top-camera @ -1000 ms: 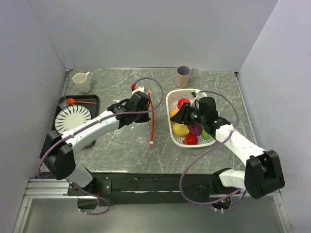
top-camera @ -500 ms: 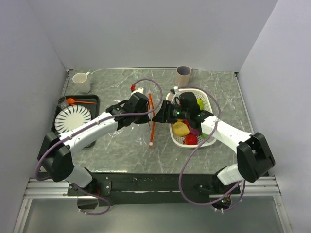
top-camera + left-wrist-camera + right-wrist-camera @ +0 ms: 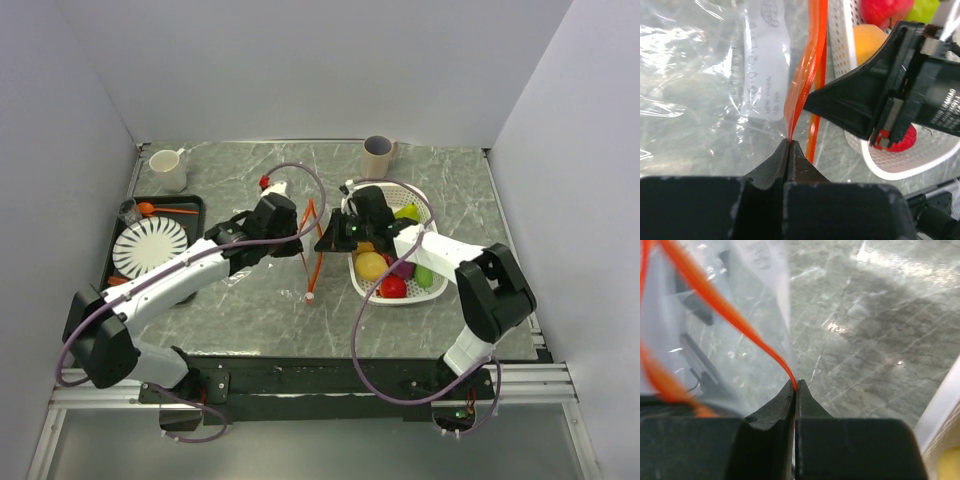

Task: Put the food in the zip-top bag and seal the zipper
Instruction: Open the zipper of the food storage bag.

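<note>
One zip-top bag (image 3: 710, 95), one basket (image 3: 433, 288), two cups (image 3: 168, 170) (image 3: 378, 157) show.

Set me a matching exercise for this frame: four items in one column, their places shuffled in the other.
1. zipper
2. toy food
3. striped plate
4. beige cup

A. on the black tray
B. pinched by the left end effector and the right end effector
C. at the table back edge
D. in the white basket

Pairs: 1-B, 2-D, 3-A, 4-C
</note>
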Tool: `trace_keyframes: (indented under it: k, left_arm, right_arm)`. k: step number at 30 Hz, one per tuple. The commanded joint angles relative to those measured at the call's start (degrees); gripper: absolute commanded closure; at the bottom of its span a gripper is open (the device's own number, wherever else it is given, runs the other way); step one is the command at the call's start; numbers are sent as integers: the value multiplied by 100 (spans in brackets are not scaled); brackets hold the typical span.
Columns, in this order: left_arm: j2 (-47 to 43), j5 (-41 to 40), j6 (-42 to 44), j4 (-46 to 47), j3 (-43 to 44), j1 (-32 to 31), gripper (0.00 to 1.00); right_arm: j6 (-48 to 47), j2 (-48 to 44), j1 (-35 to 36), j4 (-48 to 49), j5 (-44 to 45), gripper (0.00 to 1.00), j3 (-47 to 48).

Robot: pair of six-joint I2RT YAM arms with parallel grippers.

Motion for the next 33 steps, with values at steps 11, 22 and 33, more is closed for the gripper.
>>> trace_keyframes:
  k: [11, 22, 33]
  left_arm:
    - [-1290, -1692, -146, -1467, 433, 195, 99]
    - [-501, -674, -217, -590, 144, 362, 99]
    - [-34, -418, -94, -300, 240, 362, 99]
  right_arm:
    - [-499, 813, 103, -1463, 1327, 100, 1372]
    - [-763, -152, 226, -1569, 1422, 43, 1364]
    - [-649, -1963, -37, -1788, 3252, 4, 240]
